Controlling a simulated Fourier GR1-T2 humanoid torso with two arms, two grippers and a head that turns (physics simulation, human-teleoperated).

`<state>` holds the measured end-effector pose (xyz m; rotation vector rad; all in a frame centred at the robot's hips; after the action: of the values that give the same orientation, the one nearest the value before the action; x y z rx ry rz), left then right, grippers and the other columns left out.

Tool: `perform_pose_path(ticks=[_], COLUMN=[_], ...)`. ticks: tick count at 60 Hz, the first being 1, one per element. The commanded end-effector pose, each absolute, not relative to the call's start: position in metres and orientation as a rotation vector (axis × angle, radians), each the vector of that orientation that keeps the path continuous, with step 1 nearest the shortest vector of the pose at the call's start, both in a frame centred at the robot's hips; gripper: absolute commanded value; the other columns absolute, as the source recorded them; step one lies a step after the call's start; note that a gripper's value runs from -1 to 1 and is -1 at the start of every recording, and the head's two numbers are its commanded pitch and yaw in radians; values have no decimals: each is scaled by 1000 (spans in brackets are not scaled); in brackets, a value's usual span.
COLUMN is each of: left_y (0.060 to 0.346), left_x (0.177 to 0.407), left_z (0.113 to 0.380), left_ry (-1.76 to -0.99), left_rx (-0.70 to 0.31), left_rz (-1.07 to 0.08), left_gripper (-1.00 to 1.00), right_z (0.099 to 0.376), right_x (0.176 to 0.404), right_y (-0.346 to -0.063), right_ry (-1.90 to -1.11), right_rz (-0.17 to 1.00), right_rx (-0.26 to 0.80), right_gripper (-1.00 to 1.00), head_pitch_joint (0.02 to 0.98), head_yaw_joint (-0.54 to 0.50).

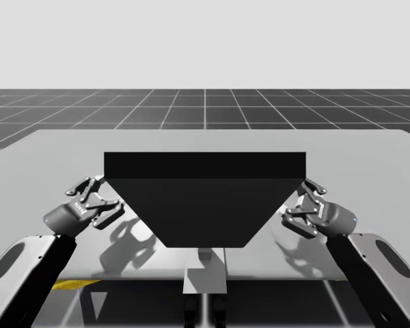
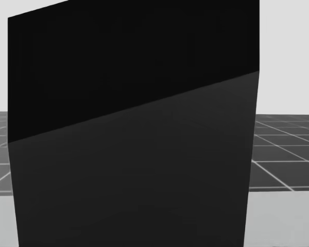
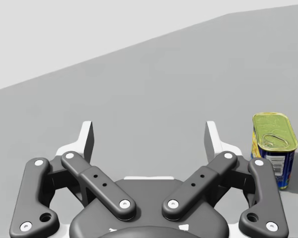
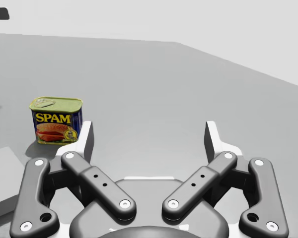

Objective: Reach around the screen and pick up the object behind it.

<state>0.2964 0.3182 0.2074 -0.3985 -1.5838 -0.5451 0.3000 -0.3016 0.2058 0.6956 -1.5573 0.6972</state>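
A tall black screen (image 1: 203, 198) stands across the middle of the grey table (image 1: 369, 157) and looms close in the head view (image 2: 134, 134). My left gripper (image 1: 96, 196) hovers open at the screen's left end, my right gripper (image 1: 307, 201) open at its right end. A blue rectangular can with a yellow-green lid (image 3: 274, 148) stands upright on the table, ahead of and to the right of my left gripper (image 3: 150, 139). The same can (image 4: 56, 120) stands ahead of and to the left of my right gripper (image 4: 150, 139). Nothing lies between either pair of fingers.
A narrow grey post (image 1: 206, 270) rises at the table's front edge, under the screen. A dark grid floor (image 1: 205, 109) stretches beyond the table's far edge.
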Motion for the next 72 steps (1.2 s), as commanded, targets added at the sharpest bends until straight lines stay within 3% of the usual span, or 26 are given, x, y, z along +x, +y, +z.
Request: perform_pose_path(ticks=[1,18,46,72], left_y=[320,293,221,190], left_x=[287,284,296,335], left_z=[204,188,160,135], left_ry=[-1520,-1436,-1340,-1261], left_rx=[-445,-491,-534,-514], left_rz=[-619,-683,-756,-716], left_gripper=[-1000,-1000,-1000,-1000], right_z=[202,192,182,180], right_x=[279,273,272,271], right_y=[-303,-305,-306,-305], right_ry=[-1487,-1446,-1434,-1437], right_rz=[813,871,903,931], right_rx=[803,850,849,843], right_gripper=[-1000,-1000,-1000,-1000], head_pitch_joint=[190,194,213,238], head_yaw_joint=[-55,-52,-48,-50])
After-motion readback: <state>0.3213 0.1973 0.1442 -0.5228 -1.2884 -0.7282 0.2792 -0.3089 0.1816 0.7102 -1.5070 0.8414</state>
